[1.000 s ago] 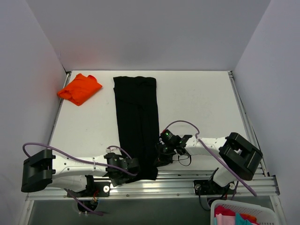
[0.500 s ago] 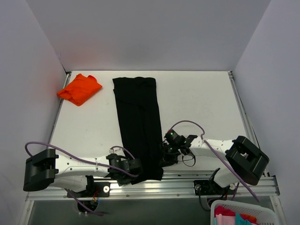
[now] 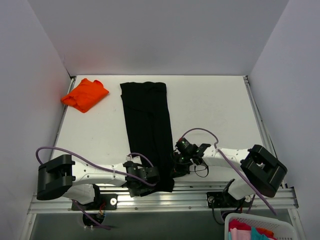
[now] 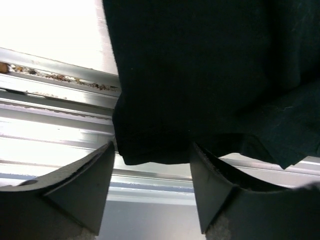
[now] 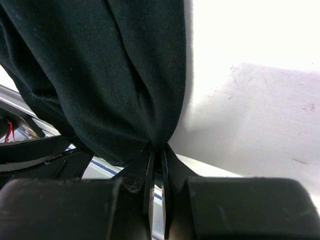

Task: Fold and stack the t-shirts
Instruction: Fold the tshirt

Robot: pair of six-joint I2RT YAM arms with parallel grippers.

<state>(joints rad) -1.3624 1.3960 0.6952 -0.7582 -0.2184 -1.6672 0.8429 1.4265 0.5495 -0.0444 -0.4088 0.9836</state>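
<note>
Top external view: the large plain black cloth t-shirt (image 3: 147, 120), folded lengthwise into a long narrow strip, runs down the white table (image 3: 215, 110) from the far edge to the near one. Its near hem drapes onto the aluminium rail (image 3: 200, 192). The smaller bright orange folded t-shirt (image 3: 85, 95) sits well apart at the far left corner.

The jaws of the right arm (image 3: 181, 167) are pinched tight on a gather of the black shirt's near right corner. The jaws of the left arm (image 3: 147, 180) stand wide, one of the fingers (image 4: 75, 190) on either side of the near left hem corner, gripping nothing.

The step in hand looks like taking both near corners for the crosswise fold. Next the left jaws need to close on that hem corner. Both arms should then lift together and carry the near end toward the far end, keeping the edges aligned
</note>
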